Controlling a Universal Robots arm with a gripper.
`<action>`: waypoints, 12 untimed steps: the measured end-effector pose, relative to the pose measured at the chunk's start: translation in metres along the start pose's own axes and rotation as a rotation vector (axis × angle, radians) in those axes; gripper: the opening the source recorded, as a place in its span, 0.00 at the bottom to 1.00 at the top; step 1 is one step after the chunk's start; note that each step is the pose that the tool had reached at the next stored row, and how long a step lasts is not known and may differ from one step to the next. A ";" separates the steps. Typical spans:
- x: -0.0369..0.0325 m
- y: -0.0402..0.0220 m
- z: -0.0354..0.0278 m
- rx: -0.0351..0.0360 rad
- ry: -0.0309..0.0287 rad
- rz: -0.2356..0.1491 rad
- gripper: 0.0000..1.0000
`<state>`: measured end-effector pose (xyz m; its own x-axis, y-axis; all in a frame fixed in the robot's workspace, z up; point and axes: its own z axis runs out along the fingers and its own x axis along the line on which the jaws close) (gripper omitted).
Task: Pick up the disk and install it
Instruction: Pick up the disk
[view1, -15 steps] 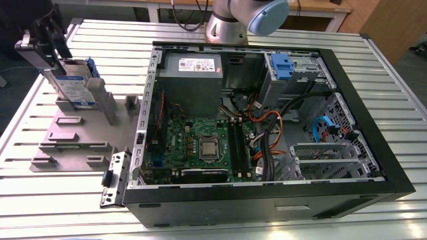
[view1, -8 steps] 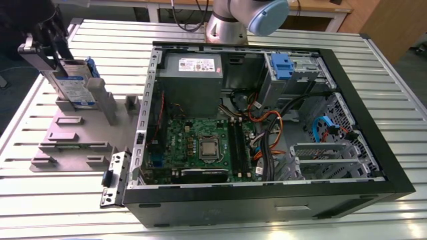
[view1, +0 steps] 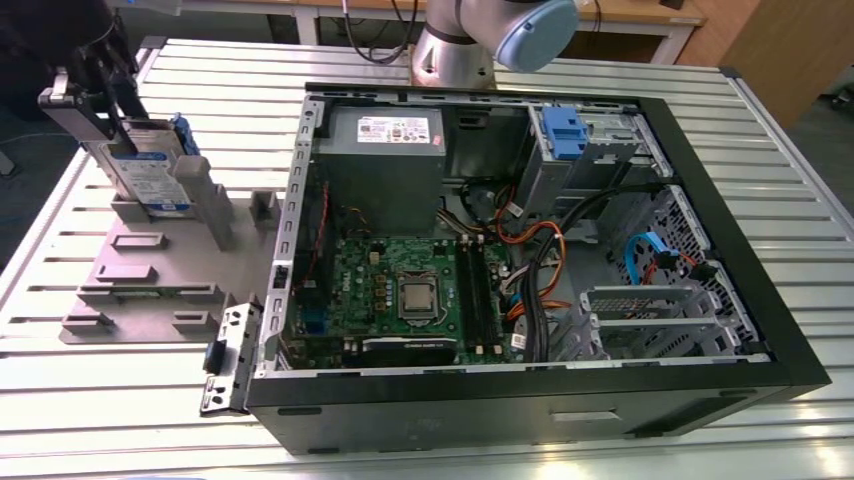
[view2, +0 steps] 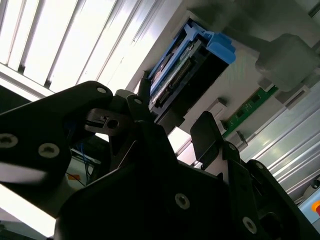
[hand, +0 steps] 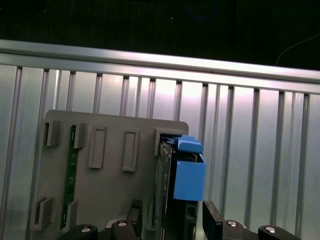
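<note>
At the far edge of the slatted counter (view1: 80, 400), on the exterior view's left, I have the tool (view1: 96, 100) lowered over the disk (view1: 150, 175). The disk stands on edge in a slot of the grey holder plate (view1: 147, 270), well apart from the open computer case (view1: 534, 400).

In both wrist views the dark fingers (hand: 212, 222) stand apart on either side of the disk (hand: 182, 180), with a gap showing on one side, so the tool (hand: 172, 217) is open and holds nothing.

As I judge it, a good grasp means centring first, then pressing squarely on the flat metal faces, clear of the blue carrier's tab. A skewed grip could jam the disk in its slot.

The arm reaches out from its base (view1: 454, 50) behind the case, with the wrist pointing down.
</note>
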<state>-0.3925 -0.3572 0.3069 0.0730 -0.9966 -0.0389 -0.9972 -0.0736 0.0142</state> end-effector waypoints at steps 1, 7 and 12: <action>0.0000 0.0000 0.0000 0.0000 0.0000 0.000 0.59; 0.0000 -0.0001 0.0000 0.0000 0.0000 0.000 0.59; 0.0000 -0.0003 0.0000 0.0001 0.0000 0.000 0.58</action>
<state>-0.3923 -0.3572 0.3069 0.0729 -0.9966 -0.0389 -0.9972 -0.0735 0.0142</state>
